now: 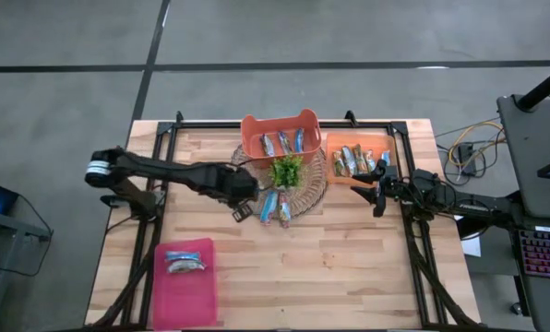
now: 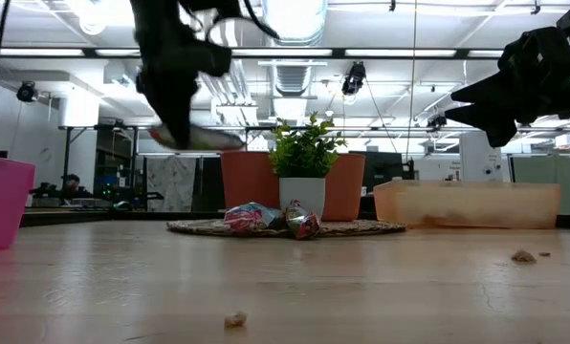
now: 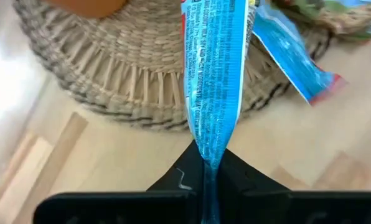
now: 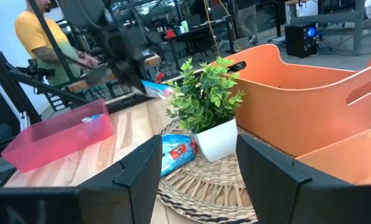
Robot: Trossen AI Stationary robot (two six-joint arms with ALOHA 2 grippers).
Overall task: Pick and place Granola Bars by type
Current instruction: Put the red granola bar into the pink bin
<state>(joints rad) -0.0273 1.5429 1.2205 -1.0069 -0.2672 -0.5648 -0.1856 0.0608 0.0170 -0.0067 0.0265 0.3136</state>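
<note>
My left gripper (image 1: 242, 195) hangs over the near left edge of the round woven mat (image 3: 104, 81), shut on a blue granola bar (image 3: 211, 68). One more blue bar and a brownish one lie on the mat in front of a small potted plant (image 1: 287, 171). Blue bars lie in the orange basket (image 1: 280, 138), brownish bars in the orange tray (image 1: 356, 160), and bars (image 1: 185, 262) in the pink tray (image 1: 187, 286). My right gripper (image 4: 198, 168) waits open at the table's right side, level, facing the plant. My left gripper pinches the blue bar's crimped wrapper end (image 3: 208, 163) between its two fingers, which come steeply from above. The bar runs straight on from the fingertips. In the low view it (image 2: 207, 139) hangs clear above the table and the mat.
The plant (image 2: 306, 167) stands in the mat's middle, with the orange basket (image 2: 266, 186) behind it. The orange tray (image 2: 467, 203) lies to the right of the basket. Bare wood stretches across the table's near half between the pink tray and the right edge.
</note>
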